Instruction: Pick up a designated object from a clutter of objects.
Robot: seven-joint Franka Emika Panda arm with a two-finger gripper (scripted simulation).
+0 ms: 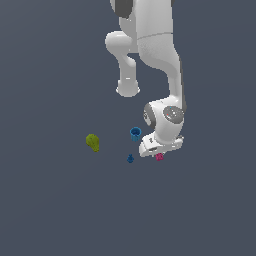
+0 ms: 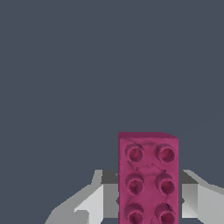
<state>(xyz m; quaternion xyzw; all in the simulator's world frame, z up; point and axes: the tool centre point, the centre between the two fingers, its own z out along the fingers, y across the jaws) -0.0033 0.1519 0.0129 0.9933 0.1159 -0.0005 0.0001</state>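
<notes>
The Panda arm (image 1: 160, 60) is filling the upper middle of the exterior view, bending down so that its wrist is hanging low over the grey floor (image 1: 50, 210), apparently to bring the claw down from above. The gripper (image 1: 159, 150) is sitting at floor level directly over the magenta brick (image 1: 159, 157), of which only a pink sliver is showing under the white hand. In the wrist view the magenta brick (image 2: 148, 177) is lying studs up between the two pale fingers (image 2: 89, 203), one on each long side; the jaws are closed to the brick's width, with the fingers against both its sides, so it is gripped, though the fingertips are running out of frame. The brick is looking centred between them, which suits the squeeze across its short width. The yellow-green lumpy object (image 1: 92, 142) is lying well apart toward the exterior view's left. The blue cup (image 1: 135, 133) is standing just beside the hand, close enough to be a nudge risk. The smaller dark-blue piece (image 1: 130, 158) is resting near the brick.
</notes>
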